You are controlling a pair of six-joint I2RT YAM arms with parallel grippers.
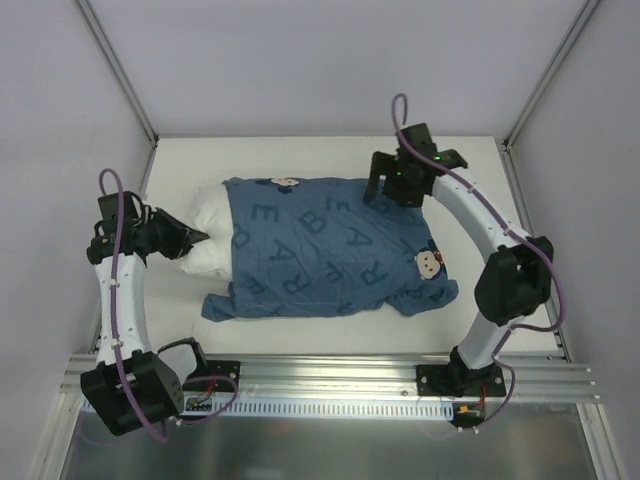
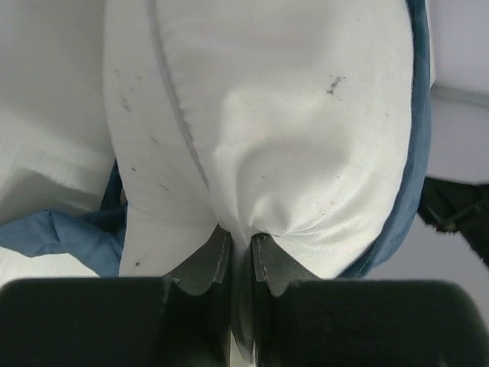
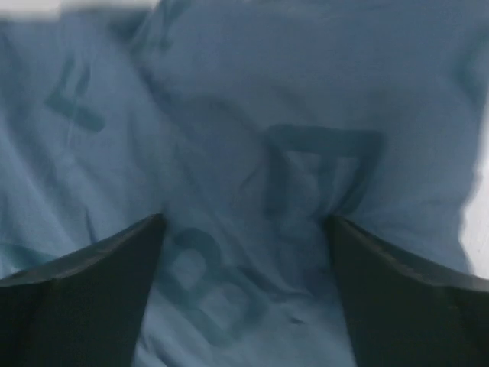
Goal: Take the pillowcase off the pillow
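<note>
While pinching the soft pillow (image 2: 306,115) with the left end effector (image 2: 241,252), bunch the limp pillowcase (image 1: 330,250) (thin, light) inside the spread right end effector (image 3: 244,220).

Most of the pillow (image 1: 210,205) is hidden inside the pillowcase (image 1: 330,250), only its end toward the left edge of the table (image 1: 330,335) showing, and the left wrist view cuts that end off at the top. The right wrist view is blurred: the letters (image 3: 321,168) are smeared, and whether the spread fingers of the right gripper (image 3: 244,219) touch the cloth cannot be told. From above, the printed faces (image 1: 430,262) can be made out.
</note>
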